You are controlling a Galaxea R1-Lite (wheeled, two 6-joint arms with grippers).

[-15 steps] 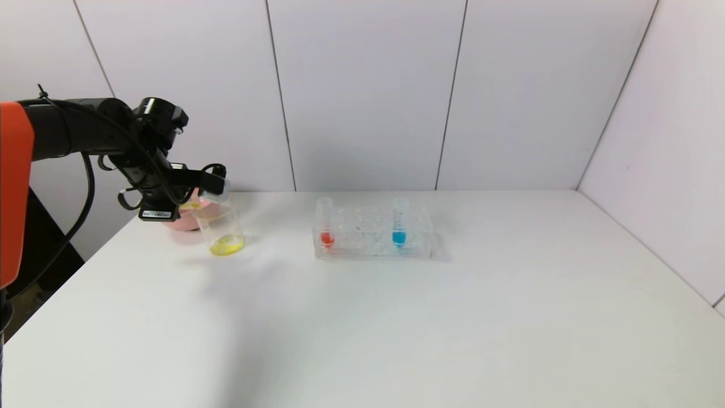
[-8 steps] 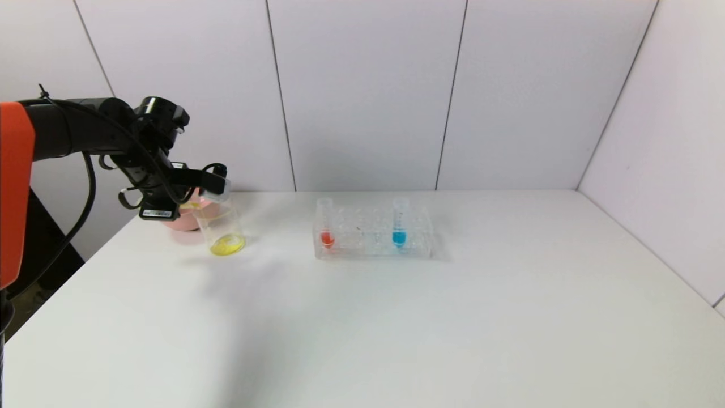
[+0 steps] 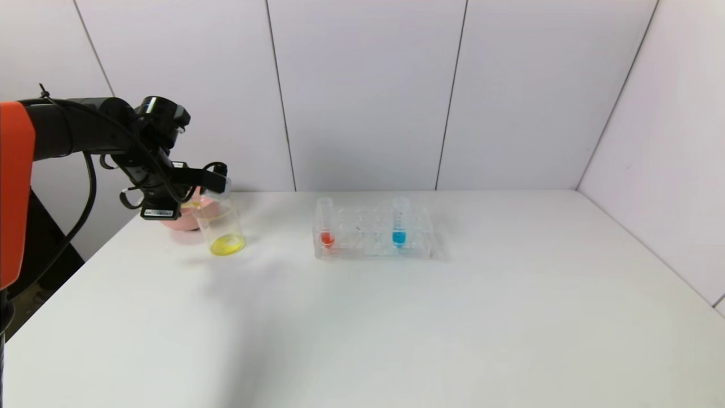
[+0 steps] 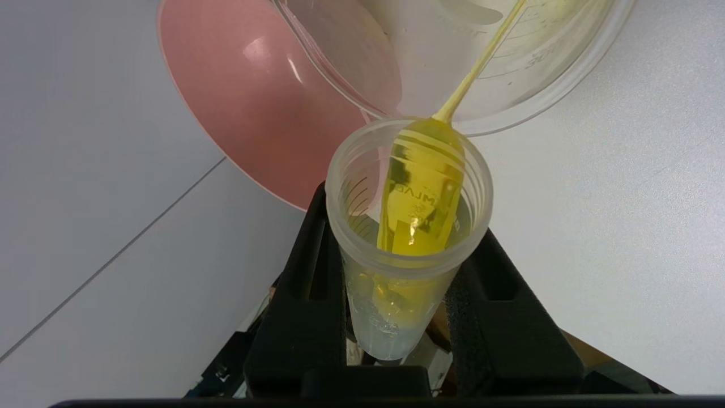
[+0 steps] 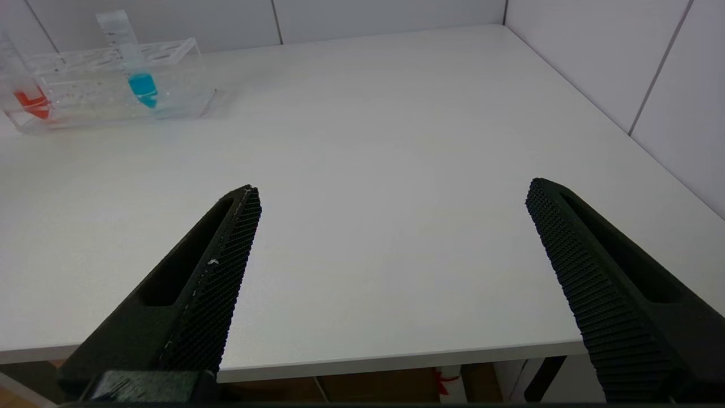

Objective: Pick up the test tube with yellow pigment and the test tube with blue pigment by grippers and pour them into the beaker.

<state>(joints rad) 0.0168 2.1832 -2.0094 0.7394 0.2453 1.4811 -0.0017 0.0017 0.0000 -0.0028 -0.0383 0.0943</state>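
Observation:
My left gripper (image 3: 210,182) is shut on the test tube with yellow pigment (image 4: 405,226) and holds it tipped over the beaker (image 3: 222,225) at the table's far left. A thin yellow stream (image 4: 478,65) runs from the tube's mouth into the beaker (image 4: 544,73), which holds yellow liquid at its bottom. The test tube with blue pigment (image 3: 399,222) stands upright in the clear rack (image 3: 416,246); it also shows in the right wrist view (image 5: 133,59). My right gripper (image 5: 391,195) is open and empty, low at the table's near right edge, out of the head view.
A pink bowl (image 3: 182,218) sits just behind the beaker, partly hidden by the left gripper; it also shows in the left wrist view (image 4: 249,96). A tube with red-orange liquid (image 3: 325,222) stands at the rack's left end. White walls close the back and right.
The left gripper with the yellow tube has stayed in place while pouring over the beaker. The right arm has not moved.

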